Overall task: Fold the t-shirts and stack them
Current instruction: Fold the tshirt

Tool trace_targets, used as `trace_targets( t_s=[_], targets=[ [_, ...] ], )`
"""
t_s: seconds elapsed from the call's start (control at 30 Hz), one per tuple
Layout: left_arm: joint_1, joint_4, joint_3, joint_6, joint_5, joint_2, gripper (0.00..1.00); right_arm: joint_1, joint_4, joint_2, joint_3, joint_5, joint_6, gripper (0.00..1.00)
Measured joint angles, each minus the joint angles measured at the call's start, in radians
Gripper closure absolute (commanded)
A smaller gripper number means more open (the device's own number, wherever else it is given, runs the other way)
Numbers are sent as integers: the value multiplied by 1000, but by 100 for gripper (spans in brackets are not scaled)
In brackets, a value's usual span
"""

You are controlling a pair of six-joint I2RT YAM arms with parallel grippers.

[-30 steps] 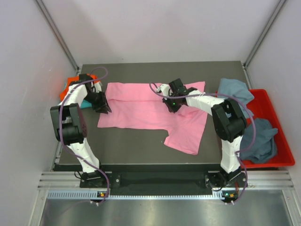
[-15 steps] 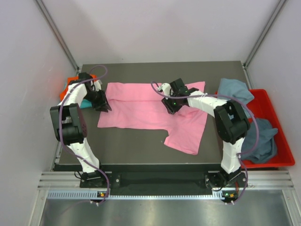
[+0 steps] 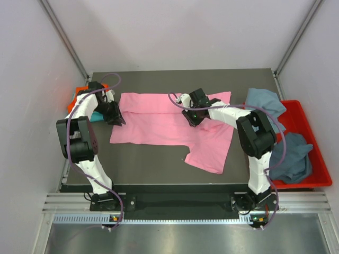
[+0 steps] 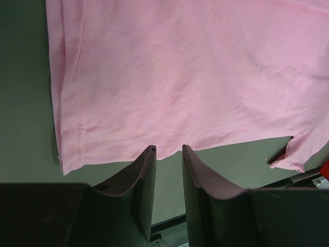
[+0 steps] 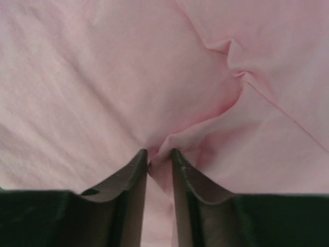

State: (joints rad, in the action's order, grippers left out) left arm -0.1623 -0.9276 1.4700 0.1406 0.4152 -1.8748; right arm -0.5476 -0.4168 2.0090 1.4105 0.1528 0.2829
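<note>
Folding of the large pink cotton t-shirt [image 3: 153, 124] is judged to be the step in hand. The garment lies spread flat in the middle of the dark matte table [image 3: 159, 169], with one sleeve pointing toward the near edge.

Procedure advice: lift with both grips at the same rate and keep the cloth taut between them, so that no crease is carried into the fold. A mid-panel pinch probably gathers wrinkles around it, so lay the cloth over slowly and check that the edges line up before letting go.

Left gripper [image 4: 167, 150]: the arm extends to the shirt's left edge, fingers pointing down at the hem. The tips sit just at the cloth edge. The jaws stand narrowly apart with bare table showing between them, and nothing is held.

Right gripper [image 5: 159, 152]: the arm stretches forward and inward over the shirt's middle, wrist pitched down. The jaws stand narrow, with a raised ridge of pink cloth between the tips, not yet pinched.
</note>
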Motion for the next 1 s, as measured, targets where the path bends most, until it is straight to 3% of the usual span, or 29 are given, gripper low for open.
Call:
trace_targets(
  t_s=[0.03,0.23,0.83,0.9,0.93,1.0],
  targets=[
    [0,0,0,0,0,0,68,0,0,1,5,-2,5,84],
    [0,0,2,3,0,-5,68,0,4,7,11,-11,5,96],
    [0,3,34,15,15,-55,68,-36,-21,6,30,79,-79,97],
    [0,3,37,15,15,-55,69,-43,-21,6,30,83,-86,89],
    [0,4,37,15,15,-55,68,-45,-21,6,30,85,-90,67],
    [0,3,37,15,15,-55,68,-46,-21,6,30,84,-101,57]
  ],
)
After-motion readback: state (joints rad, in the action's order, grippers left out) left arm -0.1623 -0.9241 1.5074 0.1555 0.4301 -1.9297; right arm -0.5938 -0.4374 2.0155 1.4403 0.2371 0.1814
